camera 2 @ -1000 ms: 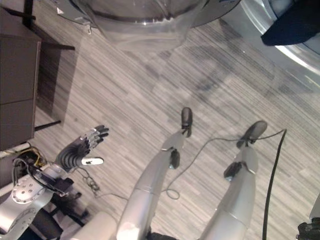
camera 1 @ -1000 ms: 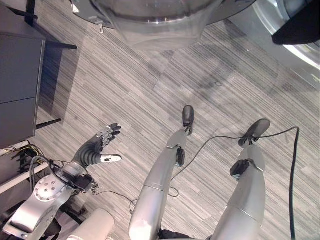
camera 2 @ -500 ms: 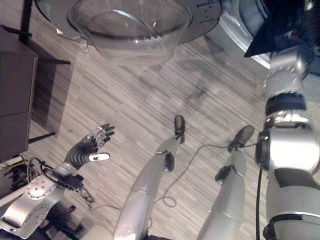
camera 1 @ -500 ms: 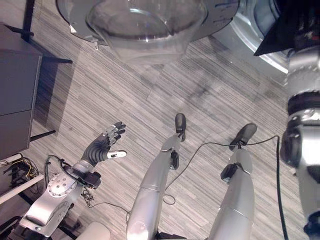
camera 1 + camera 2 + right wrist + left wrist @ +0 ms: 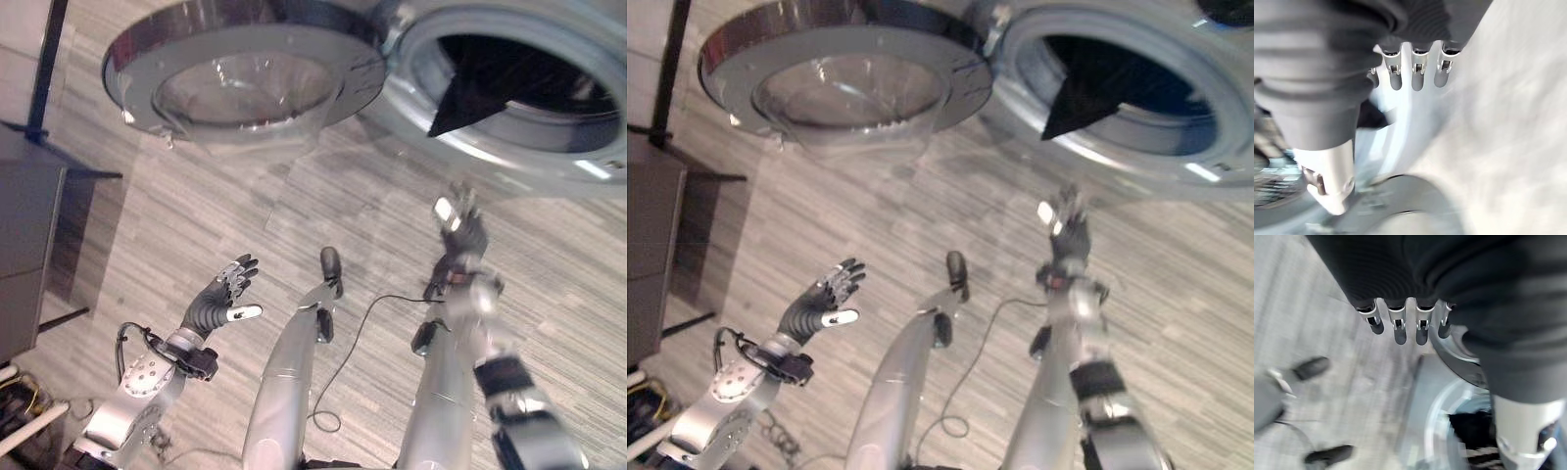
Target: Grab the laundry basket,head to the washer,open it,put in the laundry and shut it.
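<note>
1. Both of my hands are raised over the striped floor [image 5: 196, 196] and hold nothing.
2. On the left, my left hand [image 5: 217, 302] has its fingers spread and straight, thumb out to the side, palm empty.
3. Over on the right, my right hand [image 5: 460, 235] reaches up toward the washer [image 5: 509, 157], just below the lower rim of its opening; its fingers are extended and not wrapped round anything.
4. Above me, the washer door [image 5: 240, 83] is swung wide to the left of the drum opening, its glass bowl facing me.
5. Inside the drum I see dark laundry [image 5: 480, 93], one pointed corner hanging toward the front rim.
6. At the far left stands a dark cabinet [image 5: 24, 245].
</note>
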Controlling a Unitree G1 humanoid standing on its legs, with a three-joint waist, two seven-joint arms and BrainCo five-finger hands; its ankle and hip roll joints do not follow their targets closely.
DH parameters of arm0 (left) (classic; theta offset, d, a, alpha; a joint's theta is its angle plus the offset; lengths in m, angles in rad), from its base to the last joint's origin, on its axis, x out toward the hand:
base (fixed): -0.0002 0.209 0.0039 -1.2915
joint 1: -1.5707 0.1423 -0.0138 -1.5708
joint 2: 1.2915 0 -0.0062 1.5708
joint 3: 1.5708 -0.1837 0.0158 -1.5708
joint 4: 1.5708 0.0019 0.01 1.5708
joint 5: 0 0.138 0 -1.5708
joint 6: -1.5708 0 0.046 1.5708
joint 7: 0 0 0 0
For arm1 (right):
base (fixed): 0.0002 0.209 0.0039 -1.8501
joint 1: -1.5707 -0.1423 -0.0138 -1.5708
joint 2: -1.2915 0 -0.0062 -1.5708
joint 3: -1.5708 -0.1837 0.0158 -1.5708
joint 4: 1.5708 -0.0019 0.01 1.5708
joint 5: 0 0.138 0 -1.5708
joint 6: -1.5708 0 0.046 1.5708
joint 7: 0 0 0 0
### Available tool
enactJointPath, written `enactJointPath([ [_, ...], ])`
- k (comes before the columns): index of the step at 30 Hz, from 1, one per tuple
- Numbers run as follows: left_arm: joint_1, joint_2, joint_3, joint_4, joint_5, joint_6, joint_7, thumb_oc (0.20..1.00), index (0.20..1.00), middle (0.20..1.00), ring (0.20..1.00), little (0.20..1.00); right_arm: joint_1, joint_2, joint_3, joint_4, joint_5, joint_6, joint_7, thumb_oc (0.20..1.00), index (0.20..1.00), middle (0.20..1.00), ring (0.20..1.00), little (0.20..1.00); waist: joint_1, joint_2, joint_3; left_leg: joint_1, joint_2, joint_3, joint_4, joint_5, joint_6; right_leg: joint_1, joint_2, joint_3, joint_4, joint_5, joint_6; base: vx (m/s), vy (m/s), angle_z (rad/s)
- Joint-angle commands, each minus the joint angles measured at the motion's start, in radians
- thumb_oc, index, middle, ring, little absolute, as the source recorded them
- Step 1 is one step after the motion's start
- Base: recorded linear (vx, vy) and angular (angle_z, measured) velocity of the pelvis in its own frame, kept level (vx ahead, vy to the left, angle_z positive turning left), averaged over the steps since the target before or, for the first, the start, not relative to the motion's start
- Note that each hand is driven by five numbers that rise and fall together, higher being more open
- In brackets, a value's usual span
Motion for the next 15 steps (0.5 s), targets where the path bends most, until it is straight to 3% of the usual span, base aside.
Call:
enactJointPath([
  [1,0.067,-0.014,0.005,0.028,0.026,-0.038,0.027,1.0,1.0,1.0,1.0,1.0,0.037,-0.019,-0.005,-0.011,-0.099,0.041,0.061,1.0,1.0,1.0,1.0,1.0,0.003,-0.031,-0.021,0.068,0.047,-0.105,-0.061,-0.038,-0.091,0.106,-0.021,-0.02,0.091,-0.138,0.046,0.04,-0.07,-0.11],
  [5,0.061,-0.09,0.057,0.2,0.118,-0.036,0.053,1.0,1.0,1.0,1.0,1.0,0.217,-0.02,-0.038,0.053,-0.133,0.124,0.114,1.0,1.0,1.0,1.0,1.0,-0.037,-0.082,-0.067,0.305,0.06,-0.115,-0.06,-0.082,-0.089,0.361,0.008,-0.034,0.044,-0.162,0.039,0.1,-0.008,-0.1],
  [7,0.053,-0.127,0.089,0.27,0.116,-0.032,0.065,1.0,1.0,1.0,1.0,1.0,0.25,-0.021,-0.072,0.054,-0.134,0.137,0.126,1.0,1.0,1.0,1.0,1.0,-0.051,-0.092,-0.094,0.395,0.063,-0.113,-0.065,-0.102,-0.083,0.452,0.019,-0.031,0.015,-0.167,0.042,0.15,0.02,-0.11],
  [11,0.039,-0.186,0.121,0.39,0.119,-0.02,0.088,1.0,1.0,1.0,1.0,1.0,0.276,-0.023,-0.137,0.048,-0.148,0.145,0.111,1.0,1.0,1.0,1.0,1.0,-0.071,-0.101,-0.135,0.502,0.063,-0.096,-0.075,-0.107,-0.063,0.557,0.021,-0.024,-0.024,-0.147,0.04,0.09,0.071,-0.1],
  [13,0.038,-0.233,0.149,0.487,0.172,-0.008,0.101,1.0,1.0,1.0,1.0,1.0,0.284,-0.02,-0.244,0.023,-0.17,0.134,0.064,1.0,1.0,1.0,1.0,1.0,-0.085,-0.098,-0.195,0.603,0.062,-0.084,-0.094,-0.147,-0.049,0.641,0.009,-0.021,-0.034,-0.15,0.053,0.2,0.094,-0.19],
  [15,0.042,-0.25,0.155,0.508,0.185,-0.002,0.103,1.0,1.0,1.0,1.0,1.0,0.291,-0.013,-0.287,-0.005,-0.179,0.127,0.042,1.0,1.0,1.0,1.0,1.0,-0.087,-0.092,-0.211,0.645,0.051,-0.08,-0.113,-0.157,-0.039,0.667,0.002,-0.023,-0.023,-0.146,0.06,0.18,0.098,-0.21],
])
